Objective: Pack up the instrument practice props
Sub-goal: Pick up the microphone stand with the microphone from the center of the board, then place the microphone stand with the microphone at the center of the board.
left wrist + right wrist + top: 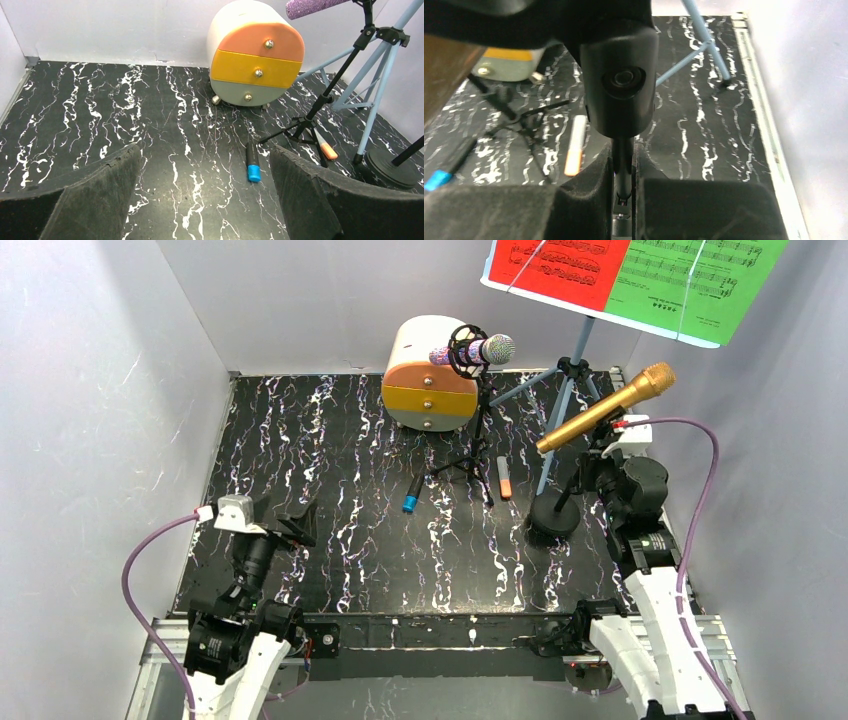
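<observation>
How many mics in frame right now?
2. Purple microphone clipped atop the black tripod beside the drawer cabinet; gold microphone tilted on the round-base stand, right gripper clamped on its post. No others visible.

Music sheets (650, 280) run off the top edge.

Black table (100, 110) looks glossy, gold microphone (605, 408) metallic, pads (90, 200) of left end effector (205, 160) rough, matt.

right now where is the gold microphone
Top view, right side: the gold microphone tilts on a black round-base stand, in front of the pale-blue tripod; the right gripper clamps that stand's stem.
</observation>
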You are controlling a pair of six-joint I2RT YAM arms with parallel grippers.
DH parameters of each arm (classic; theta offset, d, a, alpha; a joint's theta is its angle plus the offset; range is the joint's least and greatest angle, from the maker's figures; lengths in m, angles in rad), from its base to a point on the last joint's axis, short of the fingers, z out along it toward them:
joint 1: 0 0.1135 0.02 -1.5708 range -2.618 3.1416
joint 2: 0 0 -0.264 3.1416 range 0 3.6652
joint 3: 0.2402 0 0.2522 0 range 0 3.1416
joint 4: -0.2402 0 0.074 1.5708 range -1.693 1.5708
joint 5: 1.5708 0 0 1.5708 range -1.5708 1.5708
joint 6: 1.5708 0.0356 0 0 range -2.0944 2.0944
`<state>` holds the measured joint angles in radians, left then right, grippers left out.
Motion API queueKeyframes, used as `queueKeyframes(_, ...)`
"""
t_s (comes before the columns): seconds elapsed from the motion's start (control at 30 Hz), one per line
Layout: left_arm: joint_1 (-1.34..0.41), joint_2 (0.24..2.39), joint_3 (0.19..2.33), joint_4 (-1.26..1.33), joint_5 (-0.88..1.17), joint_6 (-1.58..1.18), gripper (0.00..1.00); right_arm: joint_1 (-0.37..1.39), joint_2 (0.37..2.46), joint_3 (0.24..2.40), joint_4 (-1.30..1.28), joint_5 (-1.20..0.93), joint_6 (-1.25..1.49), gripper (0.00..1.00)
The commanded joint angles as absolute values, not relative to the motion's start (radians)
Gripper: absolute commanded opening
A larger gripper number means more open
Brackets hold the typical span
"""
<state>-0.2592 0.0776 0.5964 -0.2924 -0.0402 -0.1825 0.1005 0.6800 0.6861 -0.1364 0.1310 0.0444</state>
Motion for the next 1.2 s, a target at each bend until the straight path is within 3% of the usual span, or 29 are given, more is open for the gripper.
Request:
queueKeyframes(0.0,-0.264,0.107,0.617,-0.29,-0.004,-0.172,0.98,0.125,0.642,0.812,-0.11,-0.008,0.087,0.01)
queueKeyframes(0.6,-0.256,0.133,0.62,-0.285,0.101,-0.183,0.98,0.236,0.586,0.665,0.104,-0.466,0.213,0.01)
queueKeyframes(1.0,-0.253,0.155,0.609,-0.232,0.217,-0.188,0.98,0.767,0.794,0.594,0.462,-0.345,0.053,0.01)
queueKeyframes(1.17,-0.252,0.144,0.569,-0.155,0.281,-0.186,0.98,0.834,0.967,0.592,0.695,-0.43,0.041,0.01)
